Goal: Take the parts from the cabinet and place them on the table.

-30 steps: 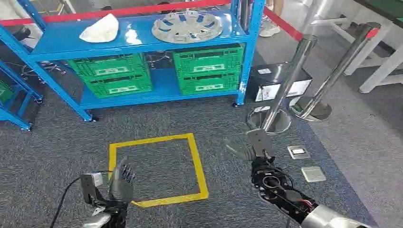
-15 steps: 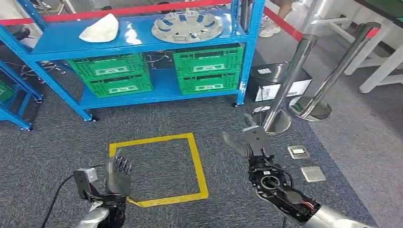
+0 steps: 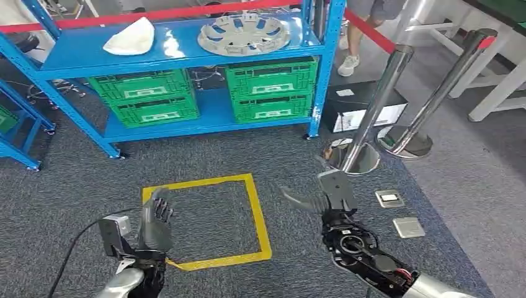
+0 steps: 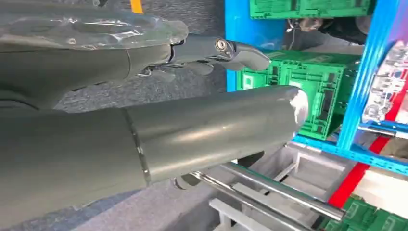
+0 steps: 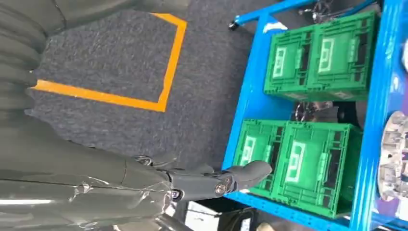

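A silver wheel cover (image 3: 244, 34) lies on the top shelf of the blue cabinet (image 3: 186, 46), with a white part (image 3: 130, 38) to its left. The wheel cover's edge (image 5: 392, 154) also appears in the right wrist view. My left hand (image 3: 155, 225) is raised over the carpet at the yellow square's left corner, fingers straight and apart, holding nothing. My right hand (image 3: 322, 192) hangs in front of the cabinet's right end, thumb stretched out to the left, empty. Both hands are well short of the shelf. In the wrist views the left hand (image 4: 159, 96) and right hand (image 5: 159, 185) hold nothing.
Green crates (image 3: 155, 96) (image 3: 271, 89) stand on the lower shelf. A yellow tape square (image 3: 205, 220) marks the grey carpet. Chrome stanchions (image 3: 375, 108) with a red belt stand at the right beside a black box (image 3: 356, 107). A person's legs (image 3: 358, 37) are behind the cabinet.
My left hand has risen and its fingers have straightened. The right hand has stayed at about the same height and kept its thumb leftward. A person has stepped forward behind the cabinet's right end.
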